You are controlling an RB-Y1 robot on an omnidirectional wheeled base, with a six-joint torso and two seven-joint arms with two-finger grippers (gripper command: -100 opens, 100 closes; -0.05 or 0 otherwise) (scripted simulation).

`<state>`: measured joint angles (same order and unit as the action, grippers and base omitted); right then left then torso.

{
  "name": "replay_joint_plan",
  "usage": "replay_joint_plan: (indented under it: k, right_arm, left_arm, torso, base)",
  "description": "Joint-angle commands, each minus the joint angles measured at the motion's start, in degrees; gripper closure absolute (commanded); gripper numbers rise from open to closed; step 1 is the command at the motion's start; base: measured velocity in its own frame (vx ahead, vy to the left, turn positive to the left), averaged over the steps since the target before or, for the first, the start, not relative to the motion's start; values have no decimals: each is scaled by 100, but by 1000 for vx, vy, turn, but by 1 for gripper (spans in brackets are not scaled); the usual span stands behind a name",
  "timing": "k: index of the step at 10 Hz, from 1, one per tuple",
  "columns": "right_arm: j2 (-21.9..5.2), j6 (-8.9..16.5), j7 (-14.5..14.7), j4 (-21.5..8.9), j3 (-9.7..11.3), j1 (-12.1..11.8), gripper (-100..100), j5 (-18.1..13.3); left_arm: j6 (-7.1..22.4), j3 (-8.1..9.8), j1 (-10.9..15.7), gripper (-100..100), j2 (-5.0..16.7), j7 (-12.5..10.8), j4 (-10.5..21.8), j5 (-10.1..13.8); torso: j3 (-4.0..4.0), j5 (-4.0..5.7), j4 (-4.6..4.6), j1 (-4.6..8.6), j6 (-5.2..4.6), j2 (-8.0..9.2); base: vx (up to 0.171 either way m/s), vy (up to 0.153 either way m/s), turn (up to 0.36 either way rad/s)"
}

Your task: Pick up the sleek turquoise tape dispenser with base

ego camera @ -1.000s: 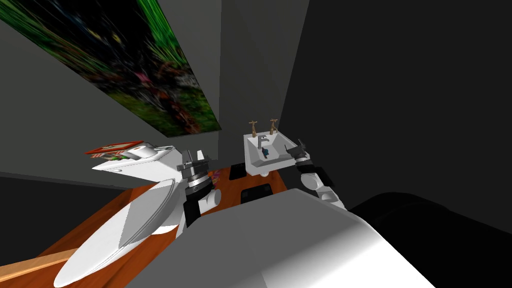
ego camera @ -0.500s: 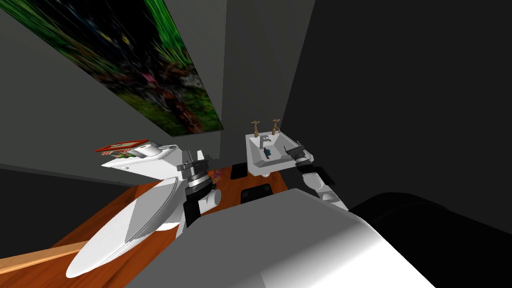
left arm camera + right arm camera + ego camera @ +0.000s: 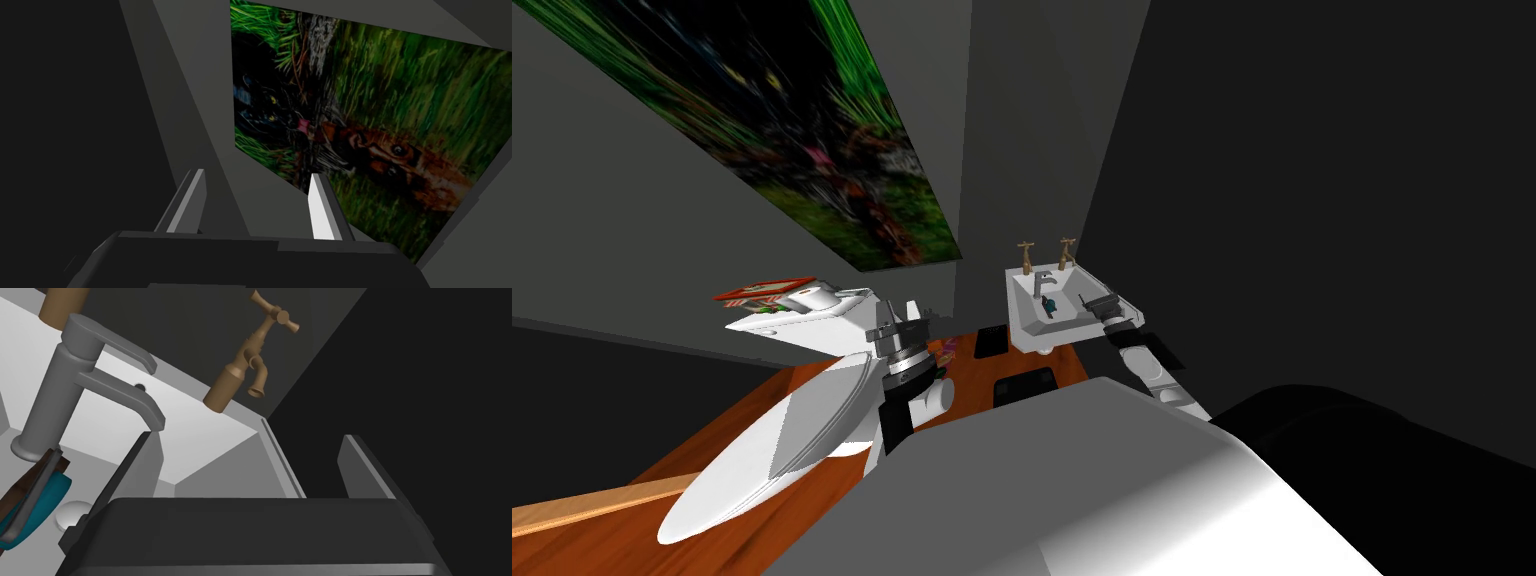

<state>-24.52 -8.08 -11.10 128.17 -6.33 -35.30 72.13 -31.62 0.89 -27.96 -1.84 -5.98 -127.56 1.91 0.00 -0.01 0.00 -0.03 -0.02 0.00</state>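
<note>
Right end effector (image 3: 247, 438) edged in closer over the sink (image 3: 215, 473) rim, fingers apart astride that rim, turquoise tape dispenser (image 3: 47, 498) lying in the sink basin just beside the grey faucet (image 3: 75, 388) foot, left end effector (image 3: 255, 177) well apart from the sink, fingers apart.

My left claw (image 3: 256, 175) is a dark, flat-topped box carrying two thin blade-like fingers (image 3: 322, 210), light grey with one brighter face. The right claw (image 3: 247, 435) has the same dark box, and its blades (image 3: 142, 463) look a darker grey with slanted tips. From the head camera, the left forearm (image 3: 897, 420) shows a grey ribbed collar (image 3: 904, 362) behind the claw, a black section and a white cylindrical joint (image 3: 937, 394). The right forearm (image 3: 1144, 362) alternates rounded white segments with dark joints.
</note>
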Motion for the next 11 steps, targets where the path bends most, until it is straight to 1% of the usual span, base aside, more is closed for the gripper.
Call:
replay_joint_plan:
  k: [1,3,4,5,7,8,10,11]
  right_arm:
    - [-163,160,-42,-65,-13,-68,-100,286]
    - [-163,160,-42,-65,-13,-68,-100,646]
    - [-163,160,-42,-65,-13,-68,-100,691]
    - [-329,315,-85,-141,-22,-138,-100,919]
    - [-329,315,-85,-141,-22,-138,-100,1274]
    - [-501,463,-131,-229,-28,-213,-100,1437]
    - [-501,463,-131,-229,-28,-213,-100,1829]
    - [-501,463,-131,-229,-28,-213,-100,1914]
  left_arm:
    - [0,0,0,0,0,0,0,0]
    - [0,0,0,0,0,0,0,0]
    - [0,0,0,0,0,0,0,0]
    - [0,0,0,0,0,0,0,0]
    - [0,0,0,0,0,0,0,0]
    - [0,0,0,0,0,0,0,0]
    - [0,0,0,0,0,0,0,0]
    - [0,0,0,0,0,0,0,0]
  torso:
    - [0,0,0,0,0,0]
    - [4,-2,1,-9,1,-7]
    - [2,-1,1,-3,0,-3]
    - [0,0,0,2,0,1]
    - [2,-1,1,-5,0,-4]
    - [2,-1,1,-2,-1,-3]
    - [5,-2,2,-6,0,-9]
    - [2,-1,1,-2,-1,-3]
  base:
    - [21,31,105]
    - [18,26,30]
    - [0,0,-12]
    - [9,23,110]
    - [18,20,28]
    - [33,31,103]
    - [20,19,28]
    - [0,0,0]
